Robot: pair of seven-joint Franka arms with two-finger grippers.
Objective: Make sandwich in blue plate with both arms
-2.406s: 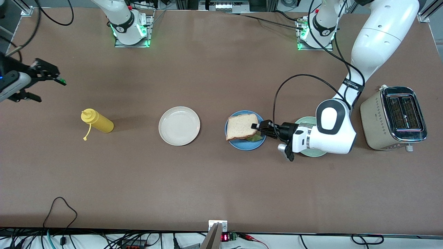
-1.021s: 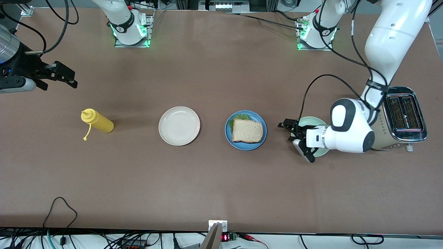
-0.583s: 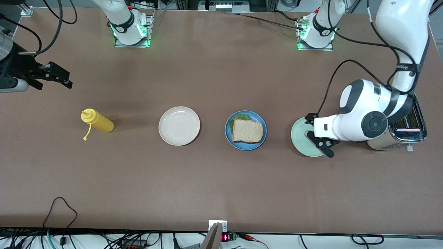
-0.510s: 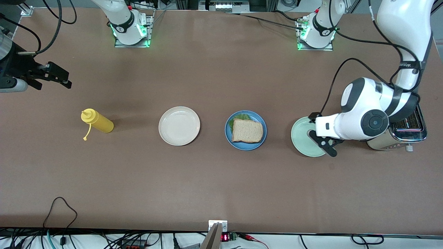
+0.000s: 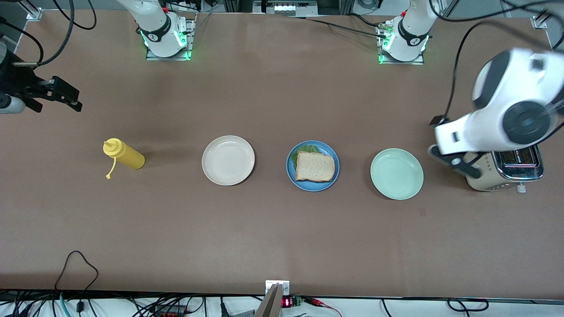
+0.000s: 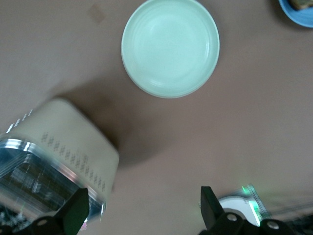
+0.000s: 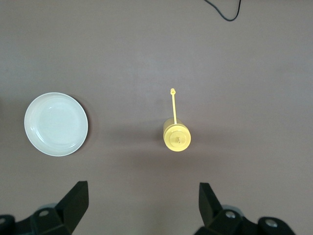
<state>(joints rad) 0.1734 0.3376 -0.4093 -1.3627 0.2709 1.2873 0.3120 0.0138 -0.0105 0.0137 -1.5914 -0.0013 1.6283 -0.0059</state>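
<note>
The sandwich [image 5: 314, 166] lies flat on the blue plate [image 5: 313, 187] at the middle of the table, with green lettuce [image 5: 308, 149] peeking out from under the top slice. An edge of the blue plate [image 6: 299, 11] shows in the left wrist view. My left gripper [image 5: 454, 161] is open and empty, raised over the table edge of the toaster; its own view [image 6: 142, 213] shows bare table between its fingers. My right gripper [image 5: 59, 96] is open and empty, high over the right arm's end of the table, and in its own view [image 7: 142, 198] it frames bare table.
A pale mint-green plate [image 5: 396, 174] [image 6: 170, 46] lies between the blue plate and the toaster [image 5: 502, 174] [image 6: 54, 152]. A beige-white plate [image 5: 228, 160] [image 7: 56, 124] and a yellow squeeze bottle [image 5: 124, 156] [image 7: 177, 137] lie toward the right arm's end.
My left gripper let go of the top bread slice onto the blue plate, then drew back over the mint-green plate and rose toward the toaster. The right gripper shifted slightly.
</note>
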